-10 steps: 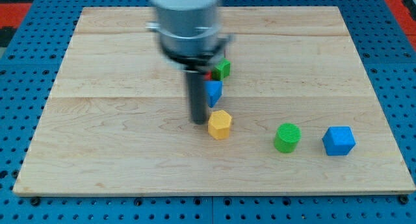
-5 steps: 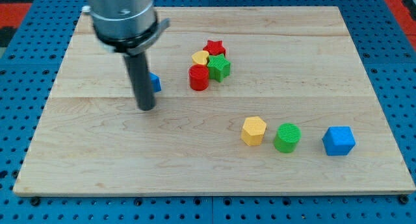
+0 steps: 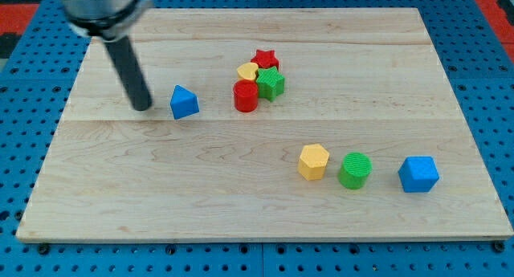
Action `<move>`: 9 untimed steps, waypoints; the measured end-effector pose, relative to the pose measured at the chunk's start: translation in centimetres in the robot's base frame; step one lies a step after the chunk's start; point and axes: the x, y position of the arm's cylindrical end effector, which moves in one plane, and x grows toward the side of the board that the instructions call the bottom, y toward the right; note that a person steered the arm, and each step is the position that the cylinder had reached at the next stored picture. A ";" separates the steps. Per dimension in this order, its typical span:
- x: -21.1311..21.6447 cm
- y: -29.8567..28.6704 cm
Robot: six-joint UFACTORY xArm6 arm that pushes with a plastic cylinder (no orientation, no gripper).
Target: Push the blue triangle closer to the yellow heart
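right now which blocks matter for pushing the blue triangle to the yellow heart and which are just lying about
Part of the job:
- blue triangle block
- yellow heart block, in the cluster to the triangle's right
- my tip, just left of the triangle, apart from it

Just lying about:
- red star block
- green star block
- red cylinder block
- yellow hexagon block
- green cylinder block
- blue cube block

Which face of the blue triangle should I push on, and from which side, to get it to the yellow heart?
Push the blue triangle on its view's-left face, coming from the view's left where my tip stands, apart from it. The yellow heart lies to the view's right and slightly up, with the red cylinder in front.
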 end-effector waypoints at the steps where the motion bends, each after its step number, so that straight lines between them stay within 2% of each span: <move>1: 1.0 4.3; 3: 3.3 4.5; 4: 3.7 7.4; 8: -0.7 3.2; 9: -3.3 4.9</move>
